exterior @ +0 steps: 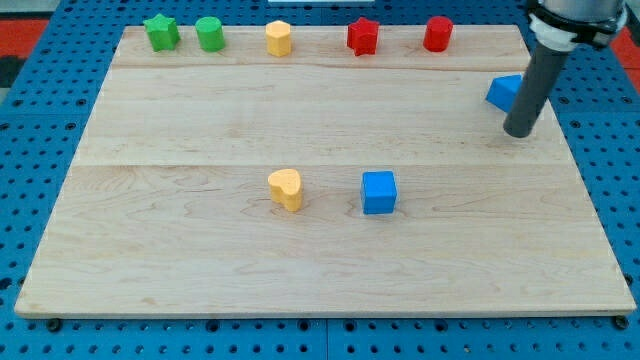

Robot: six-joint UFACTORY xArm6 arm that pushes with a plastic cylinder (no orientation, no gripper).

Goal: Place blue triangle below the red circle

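Robotics lab — blue pegboard bench (60,40), wooden board (200,230)

Arm came in from the view's top right corner — only the lowest part of it was in frame, the rest cut off by the edge. Rod (531,85) hung close to vertical, dark grey, leaning slightly so its lower end sat further to the view's left than its top. My tip (519,133) was down at the surface near the view's right edge — only the rod and part of the wrist visible above it.
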